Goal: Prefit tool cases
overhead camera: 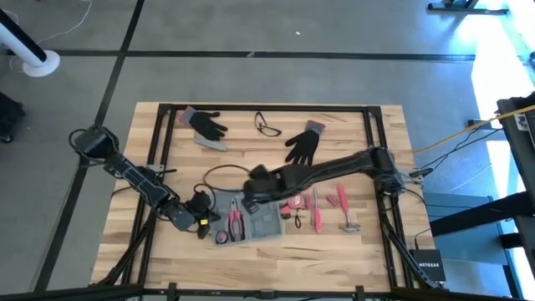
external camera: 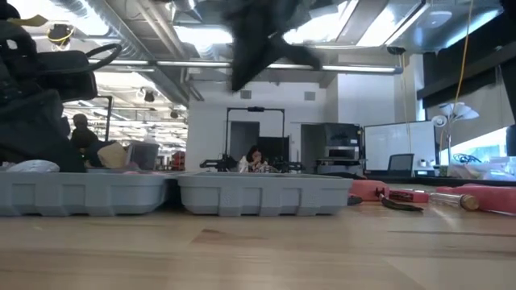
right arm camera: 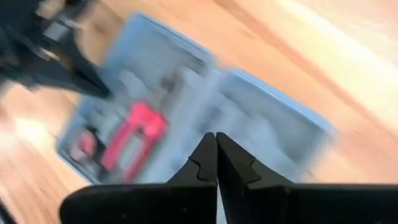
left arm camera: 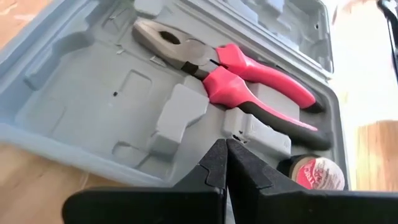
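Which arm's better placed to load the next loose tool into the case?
Right, probably. The right gripper hangs shut over the tool case, on the side where the loose pink-handled tools lie. The left gripper, also shut, sits at the case's far edge, by the pliers already seated.

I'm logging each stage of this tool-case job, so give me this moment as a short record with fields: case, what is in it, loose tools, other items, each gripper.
case: blue-grey tool case, open flat on the wooden table
in case: pink-handled pliers in a recess; a round pink-and-black item beside them
loose tools: pink-handled tools on the table, to the case's right in the high view
other items: two black gloves, glasses
left gripper: shut, empty, at the case's edge
right gripper: shut, empty, above the case
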You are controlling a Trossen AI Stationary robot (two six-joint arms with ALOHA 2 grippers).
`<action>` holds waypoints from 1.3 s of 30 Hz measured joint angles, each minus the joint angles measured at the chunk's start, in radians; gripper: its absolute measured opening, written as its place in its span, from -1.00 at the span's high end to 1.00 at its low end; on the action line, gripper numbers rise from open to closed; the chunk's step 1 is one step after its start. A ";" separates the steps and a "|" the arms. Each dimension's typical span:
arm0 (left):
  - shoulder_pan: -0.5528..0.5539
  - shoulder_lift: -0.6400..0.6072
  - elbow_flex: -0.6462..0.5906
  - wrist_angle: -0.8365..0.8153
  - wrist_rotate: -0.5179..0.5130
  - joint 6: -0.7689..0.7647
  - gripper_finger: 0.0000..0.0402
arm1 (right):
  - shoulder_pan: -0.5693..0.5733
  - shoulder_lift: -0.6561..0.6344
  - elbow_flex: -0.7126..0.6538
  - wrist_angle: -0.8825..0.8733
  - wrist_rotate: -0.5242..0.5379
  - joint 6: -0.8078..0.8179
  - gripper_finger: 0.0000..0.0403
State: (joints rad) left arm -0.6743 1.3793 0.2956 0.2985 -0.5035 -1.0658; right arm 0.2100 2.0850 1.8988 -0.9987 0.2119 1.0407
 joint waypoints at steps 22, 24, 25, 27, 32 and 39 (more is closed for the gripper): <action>0.009 -0.247 -0.001 -0.196 0.081 -0.023 1.00 | -0.049 -0.286 -0.410 -0.106 -0.162 -0.226 1.00; 0.022 -0.287 -0.001 -0.224 0.061 -0.064 1.00 | -0.088 -0.364 -0.508 -0.035 -0.176 -0.272 1.00; 0.029 -0.306 -0.001 -0.228 0.044 -0.089 1.00 | -0.108 -0.406 -0.556 0.004 -0.193 -0.296 1.00; 0.047 -0.354 -0.001 -0.217 -0.005 -0.135 1.00 | -0.142 -0.483 -0.644 0.101 -0.240 -0.347 1.00; 0.103 -0.499 0.051 -0.179 -0.208 -0.114 1.00 | -0.179 -0.590 -0.804 0.284 -0.399 -0.445 1.00; 0.211 -0.561 0.222 -0.486 -0.282 0.028 1.00 | -0.122 -0.507 -0.849 0.430 -0.414 -0.553 0.80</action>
State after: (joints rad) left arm -0.4633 0.8181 0.5177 -0.1875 -0.7859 -1.0378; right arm 0.0885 1.5775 1.0496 -0.5690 -0.2016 0.4873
